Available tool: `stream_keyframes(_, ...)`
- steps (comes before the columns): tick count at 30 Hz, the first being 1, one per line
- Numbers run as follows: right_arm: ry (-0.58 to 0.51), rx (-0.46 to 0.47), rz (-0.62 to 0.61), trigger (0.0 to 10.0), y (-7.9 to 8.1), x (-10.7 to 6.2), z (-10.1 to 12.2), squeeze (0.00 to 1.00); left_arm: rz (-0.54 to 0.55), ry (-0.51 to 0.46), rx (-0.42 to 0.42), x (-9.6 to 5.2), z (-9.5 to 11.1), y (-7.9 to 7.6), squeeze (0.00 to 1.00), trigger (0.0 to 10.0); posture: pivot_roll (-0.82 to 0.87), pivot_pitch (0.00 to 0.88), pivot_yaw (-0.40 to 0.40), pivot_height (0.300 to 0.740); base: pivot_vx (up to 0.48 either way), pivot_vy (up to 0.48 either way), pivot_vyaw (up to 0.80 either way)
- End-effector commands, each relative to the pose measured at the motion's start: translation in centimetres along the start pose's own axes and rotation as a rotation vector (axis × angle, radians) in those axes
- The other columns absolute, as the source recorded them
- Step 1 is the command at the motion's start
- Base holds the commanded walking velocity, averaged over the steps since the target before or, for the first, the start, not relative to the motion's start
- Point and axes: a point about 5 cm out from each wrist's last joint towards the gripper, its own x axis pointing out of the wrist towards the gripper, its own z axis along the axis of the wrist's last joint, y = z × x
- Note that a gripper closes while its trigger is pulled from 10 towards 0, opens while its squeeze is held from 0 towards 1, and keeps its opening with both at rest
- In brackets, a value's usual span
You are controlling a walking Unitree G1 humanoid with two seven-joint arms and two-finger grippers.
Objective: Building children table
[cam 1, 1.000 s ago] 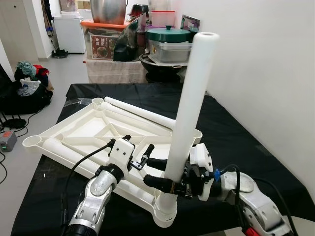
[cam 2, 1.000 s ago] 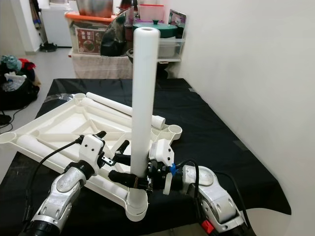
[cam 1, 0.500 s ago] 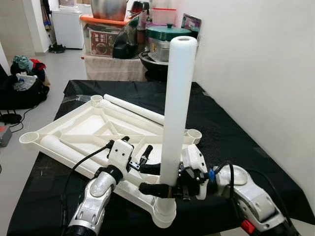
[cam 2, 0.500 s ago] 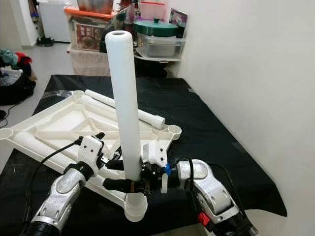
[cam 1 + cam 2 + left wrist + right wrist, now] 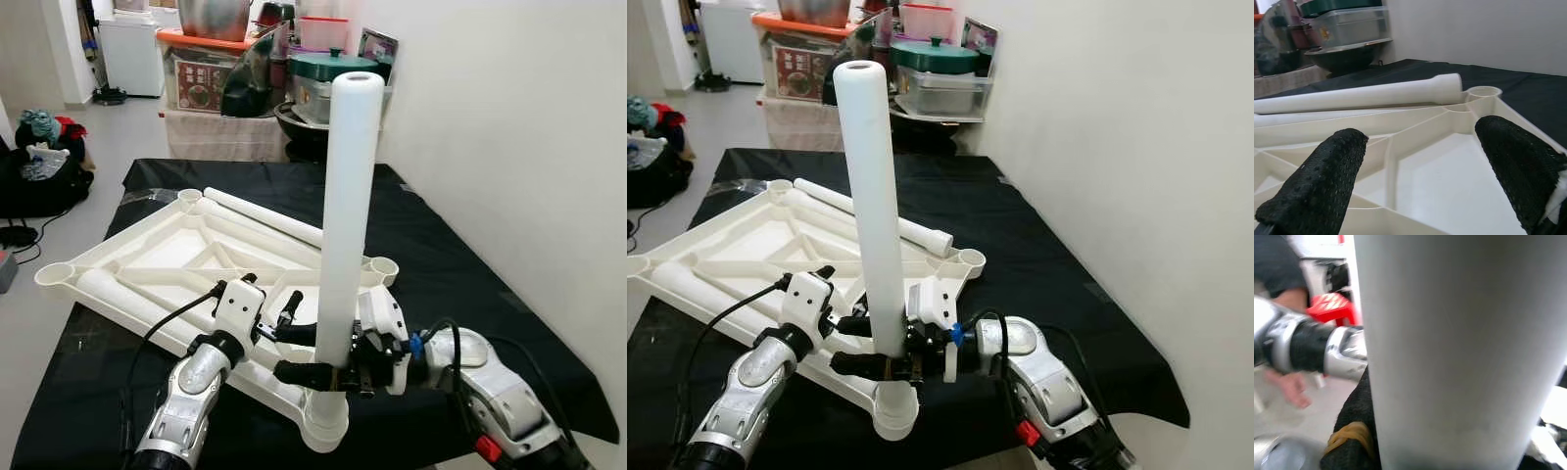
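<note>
The black cloth-covered table (image 5: 460, 245) carries the upturned white plastic children's tabletop (image 5: 176, 257). The tall white plastic leg tube (image 5: 343, 215), leaning a second ago, now stands near upright in the nearest corner socket (image 5: 325, 423). The right gripper (image 5: 318, 373) remains clamped around its base. The left gripper (image 5: 276, 318) hovers spread, apparently untouching.

our right arm reaches in from the lower right, forearm lying low and level, its wrist turned inward. the right pincer (image 5: 312, 373) is closed, its black fingers (image 5: 862, 363) clamped on either side of what it holds. our left arm rises from the lower left, and the left pincer (image 5: 276, 315) is spread wide, its fingers (image 5: 1317, 183) gripping nothing.
</note>
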Motion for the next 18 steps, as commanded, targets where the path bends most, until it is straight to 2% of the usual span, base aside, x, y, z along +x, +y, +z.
stream_keyframes(1, 0.290, 0.234, -0.136, 10.0, 0.5, -1.4, -7.4, 0.00, -0.010, 0.005, -0.004, 0.0, -0.2, -0.4, 0.00, 10.0, 0.02, 0.000, -0.116, 0.740, 0.000, 0.000, 0.00)
stream_keyframes(5, 0.308, 0.286, -0.242, 10.0, 0.0, -1.2, -8.2, 0.00, -0.010, 0.008, -0.006, 0.0, -0.3, -0.4, 0.00, 10.0, 0.02, 0.000, -0.116, 0.740, 0.000, 0.000, 0.00)
stream_keyframes(8, 0.314, 0.290, -0.256, 10.0, 0.0, -1.2, -8.3, 0.00, -0.009, 0.008, -0.006, 0.0, -0.3, -0.4, 0.00, 10.0, 0.02, 0.000, -0.116, 0.740, 0.000, 0.000, 0.00)
stream_keyframes(11, 0.366, 0.354, -0.461, 10.0, -1.0, -1.4, -9.9, 0.00, -0.006, 0.010, -0.008, 0.0, -0.4, -0.4, 0.00, 10.0, 0.02, 0.000, -0.116, 0.740, 0.000, 0.000, 0.00)
stream_keyframes(12, 0.366, 0.354, -0.461, 10.0, -1.0, -1.4, -9.9, 0.00, -0.006, 0.010, -0.008, 0.0, -0.4, -0.4, 0.00, 10.0, 0.02, 0.000, -0.116, 0.740, 0.000, 0.000, 0.00)
stream_keyframes(14, 0.394, 0.375, -0.559, 10.0, -1.2, -1.6, -10.7, 0.00, -0.005, 0.011, -0.008, 0.0, -0.4, -0.4, 0.00, 10.0, 0.02, 0.000, -0.115, 0.740, 0.000, 0.000, 0.00)
stream_keyframes(17, 0.400, 0.389, -0.605, 10.0, -1.3, -1.8, -11.1, 0.00, -0.004, 0.012, -0.007, 0.0, -0.4, -0.4, 0.00, 10.0, 0.02, 0.000, -0.115, 0.740, 0.000, 0.000, 0.00)
stream_keyframes(18, 0.410, 0.416, -0.741, 10.0, -2.0, -2.4, -11.7, 0.00, 0.001, 0.015, -0.007, 0.0, -0.5, -0.3, 0.00, 10.0, 0.02, 0.000, -0.115, 0.740, 0.000, 0.000, 0.00)
